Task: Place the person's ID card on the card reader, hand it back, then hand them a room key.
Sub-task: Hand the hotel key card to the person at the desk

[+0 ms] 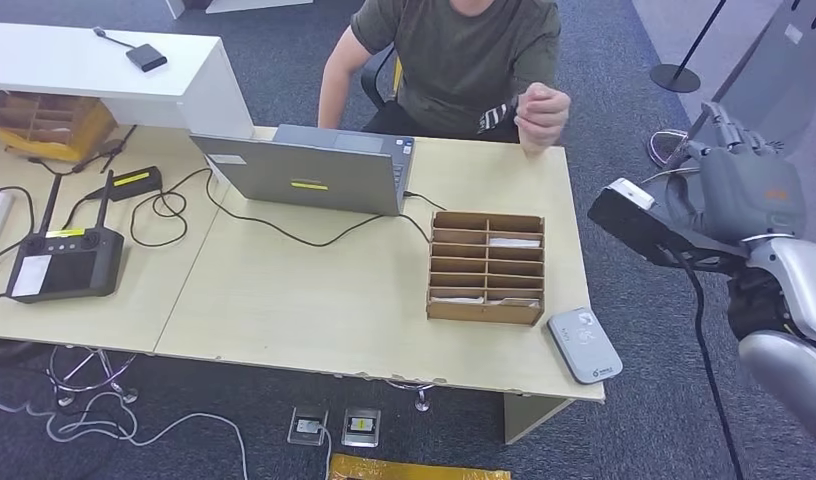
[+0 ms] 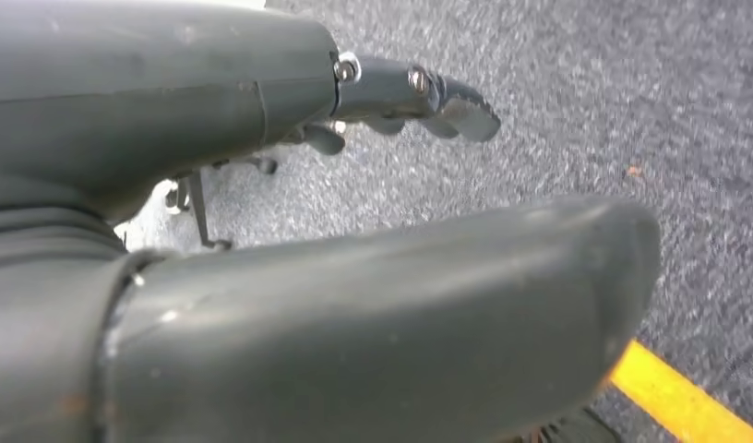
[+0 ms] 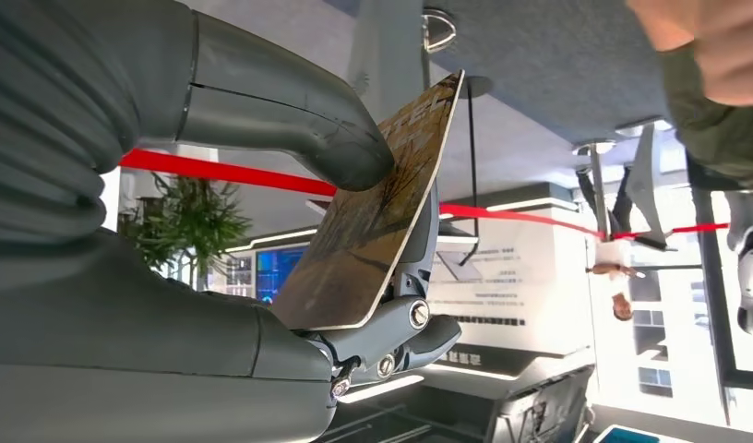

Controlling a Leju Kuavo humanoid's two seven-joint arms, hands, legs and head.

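Card reader (image 1: 584, 345) right of organizer (image 1: 486, 267) (laptop (image 1: 309, 170) behind).

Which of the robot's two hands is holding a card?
The right hand, raised beside the table: it pinches a brown patterned card between thumb and fingers. The left hand hangs over the grey carpet, holding nothing.

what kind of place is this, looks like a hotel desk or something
Probably a mock hotel check-in desk in a showroom or lab: a card reader beside a slotted card box, a person seated opposite, and the right hand holding a card.
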